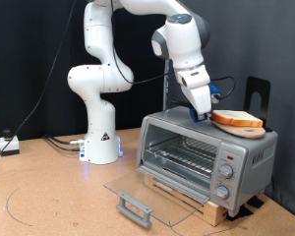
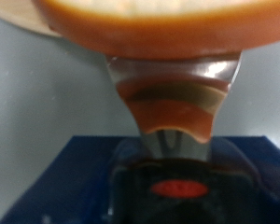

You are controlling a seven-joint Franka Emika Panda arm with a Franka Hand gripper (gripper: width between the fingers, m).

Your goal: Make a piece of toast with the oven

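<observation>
Toast [image 1: 239,120], tan with orange-brown crust, lies flat on a wooden board on the oven's top, at its 2 o'clock corner. Oven [image 1: 205,152]: silver-grey; glass door dropped open; rack bare.

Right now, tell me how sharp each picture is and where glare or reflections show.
Exterior view: evenly lit and fairly sharp; the boxy silver-grey toaster oven has its glass door dropped open, showing a faint sheen. The claw sits by the square tan bread slice on top. Wrist view: too close, soft-focused; the orange crust is blurred and mirrored on shiny metal.
</observation>
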